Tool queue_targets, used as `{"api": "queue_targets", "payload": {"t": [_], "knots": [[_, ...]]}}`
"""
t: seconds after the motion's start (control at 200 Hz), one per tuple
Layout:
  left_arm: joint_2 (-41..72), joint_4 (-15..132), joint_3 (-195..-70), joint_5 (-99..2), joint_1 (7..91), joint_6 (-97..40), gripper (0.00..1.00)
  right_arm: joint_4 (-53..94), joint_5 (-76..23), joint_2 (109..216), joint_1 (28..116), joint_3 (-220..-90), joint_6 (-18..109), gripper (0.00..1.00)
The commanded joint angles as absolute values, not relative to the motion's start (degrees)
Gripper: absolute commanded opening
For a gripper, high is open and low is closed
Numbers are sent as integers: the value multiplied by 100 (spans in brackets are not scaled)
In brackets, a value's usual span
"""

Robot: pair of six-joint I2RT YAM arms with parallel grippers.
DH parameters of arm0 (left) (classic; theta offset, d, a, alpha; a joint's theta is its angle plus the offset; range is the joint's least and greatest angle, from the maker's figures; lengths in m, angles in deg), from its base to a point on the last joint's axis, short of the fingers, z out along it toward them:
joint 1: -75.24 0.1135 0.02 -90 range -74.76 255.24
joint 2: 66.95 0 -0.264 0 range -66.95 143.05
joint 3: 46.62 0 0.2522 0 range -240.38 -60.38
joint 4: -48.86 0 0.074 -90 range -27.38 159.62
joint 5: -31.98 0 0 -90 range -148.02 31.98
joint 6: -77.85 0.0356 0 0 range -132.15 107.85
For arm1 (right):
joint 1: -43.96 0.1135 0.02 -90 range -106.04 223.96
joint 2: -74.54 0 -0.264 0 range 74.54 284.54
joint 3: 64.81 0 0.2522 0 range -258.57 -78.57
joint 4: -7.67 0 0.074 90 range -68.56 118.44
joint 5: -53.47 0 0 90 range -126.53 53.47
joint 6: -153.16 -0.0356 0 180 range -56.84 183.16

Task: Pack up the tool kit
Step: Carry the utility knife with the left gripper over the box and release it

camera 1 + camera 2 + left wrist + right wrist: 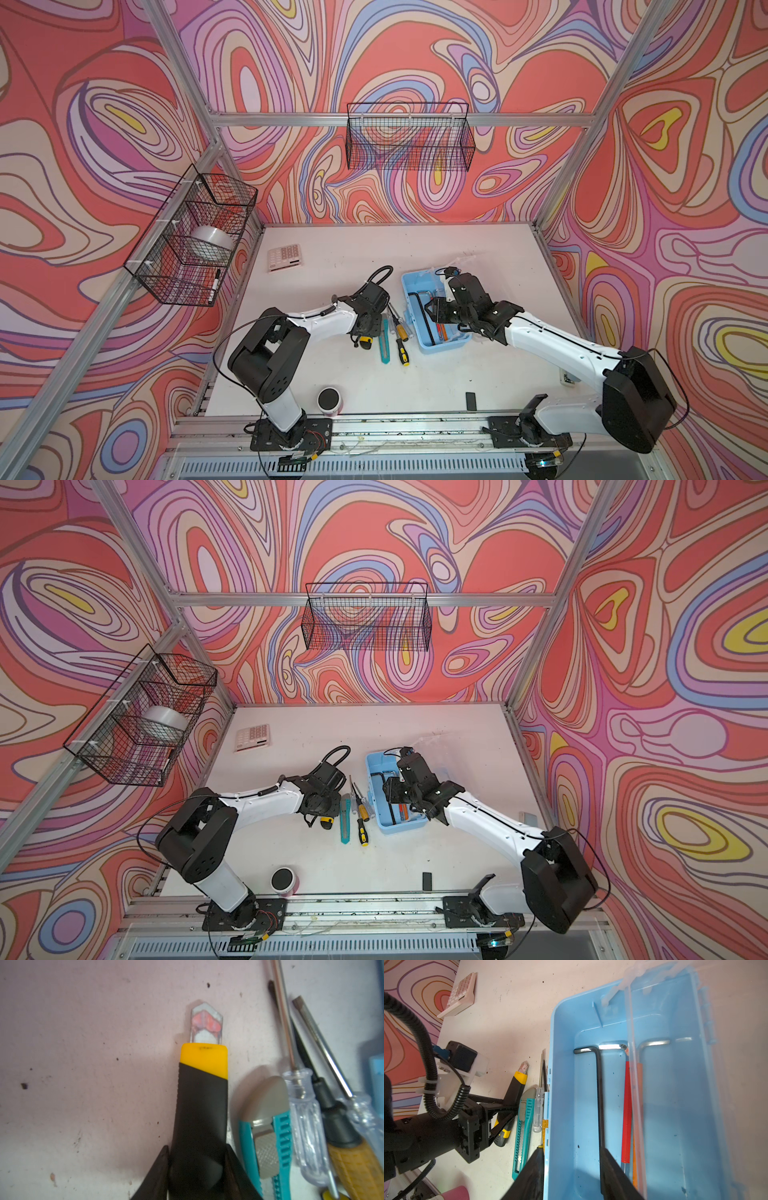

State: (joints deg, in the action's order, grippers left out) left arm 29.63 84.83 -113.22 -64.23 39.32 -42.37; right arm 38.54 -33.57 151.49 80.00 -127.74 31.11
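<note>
White tabletop (415, 257), swirly walls (415, 62): the light blue case (562, 1084) lies open with a black hex key (599, 1095) inside. Left gripper (197, 1146) pinches the yellow-black utility knife (202, 1095), flat on the tabletop beside the teal knife (282, 1126); right gripper (572, 1151) hovers part-open above the case, gripping nothing. Next, I'd judge: let go of the knife, leaving it on the tabletop.

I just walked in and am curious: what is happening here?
Tool kit packing is under way. The left gripper has its jaws against both sides of the yellow-and-black plastic utility knife, which lies on the white table. The right gripper is open, its jaws hovering above the light blue rectangular plastic case, where a black L-shaped hex key lies. A teal utility knife and the screwdrivers are not yet packed.
</note>
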Motion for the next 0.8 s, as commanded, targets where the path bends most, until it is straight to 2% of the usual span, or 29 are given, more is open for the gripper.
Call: {"api": "queue_targets", "payload": {"t": [0.0, 0.175, 0.541, 0.796], "knots": [[3041, 8550, -11382, -6417, 3971, -4176, 31, 3770, -3357, 15230, 8018, -12867, 3136, 46], [2854, 8672, -11429, -6402, 3970, -4142, 27, 3776, -3353, 15233, 8026, -12911, 3139, 46], [2389, 8884, -11474, -6263, 3974, -4222, 26, 3734, -3346, 15226, 8013, -12964, 3138, 46], [1598, 8906, -11566, -5805, 3973, -4482, 26, 3730, -3413, 15036, 8002, -12998, 3099, 46]]}}
